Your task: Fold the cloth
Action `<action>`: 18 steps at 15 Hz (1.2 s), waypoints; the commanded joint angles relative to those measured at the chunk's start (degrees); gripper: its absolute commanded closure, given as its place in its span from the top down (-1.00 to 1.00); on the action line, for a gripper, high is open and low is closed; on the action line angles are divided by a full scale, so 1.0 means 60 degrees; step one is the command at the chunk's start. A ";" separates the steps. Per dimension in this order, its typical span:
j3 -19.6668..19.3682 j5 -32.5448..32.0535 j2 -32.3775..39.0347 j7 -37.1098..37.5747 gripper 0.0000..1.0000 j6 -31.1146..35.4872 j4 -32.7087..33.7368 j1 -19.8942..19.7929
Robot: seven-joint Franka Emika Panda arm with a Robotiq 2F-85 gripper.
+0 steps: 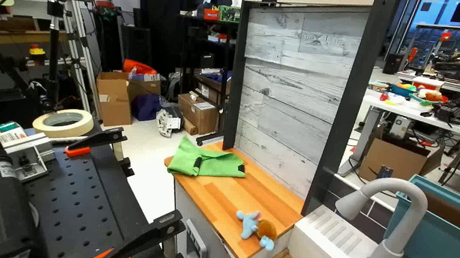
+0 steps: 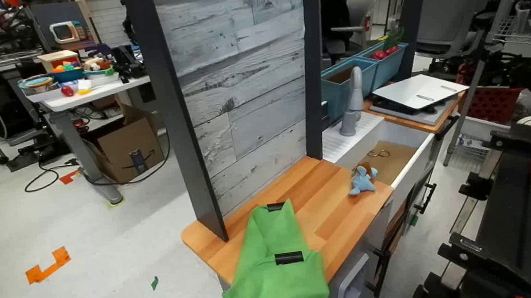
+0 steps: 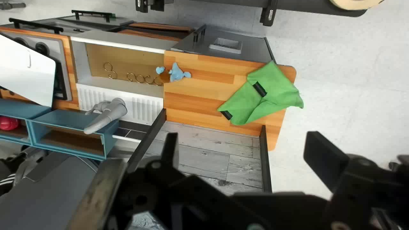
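The bright green cloth lies partly folded and rumpled at one end of the wooden countertop. It shows in both exterior views (image 1: 219, 165) (image 2: 282, 286) and in the wrist view (image 3: 276, 86). Two short black strips show on it, one near its middle and one at its narrower end. One part of the cloth reaches past the counter's end edge. My gripper (image 3: 243, 137) is open, with nothing between its fingers. It hangs high above the scene, apart from the cloth, and is out of view in both exterior views.
A light-blue and brown plush toy (image 1: 250, 224) lies on the wooden countertop (image 2: 318, 183) near the sink (image 2: 397, 153). A tall grey plank panel (image 1: 298, 89) with dark posts stands along the counter. The grey faucet (image 3: 108, 113) rises beside the sink. A black perforated table (image 1: 77, 198) with clamps stands opposite.
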 commanded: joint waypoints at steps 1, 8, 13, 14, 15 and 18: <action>-0.0194 -0.0128 0.0043 0.0108 1.00 -0.0040 0.0028 0.0235; -0.0194 -0.0128 0.0043 0.0108 1.00 -0.0039 0.0028 0.0235; -0.0315 -0.0237 0.0683 -0.0025 1.00 0.0576 0.0041 0.0137; -0.0384 -0.0310 0.0965 -0.0168 1.00 0.0872 0.0043 0.0121; -0.0458 -0.0438 0.1324 -0.0345 1.00 0.1247 0.0024 0.0094; -0.0688 -0.0883 0.2525 -0.0597 1.00 0.2590 -0.0002 -0.0016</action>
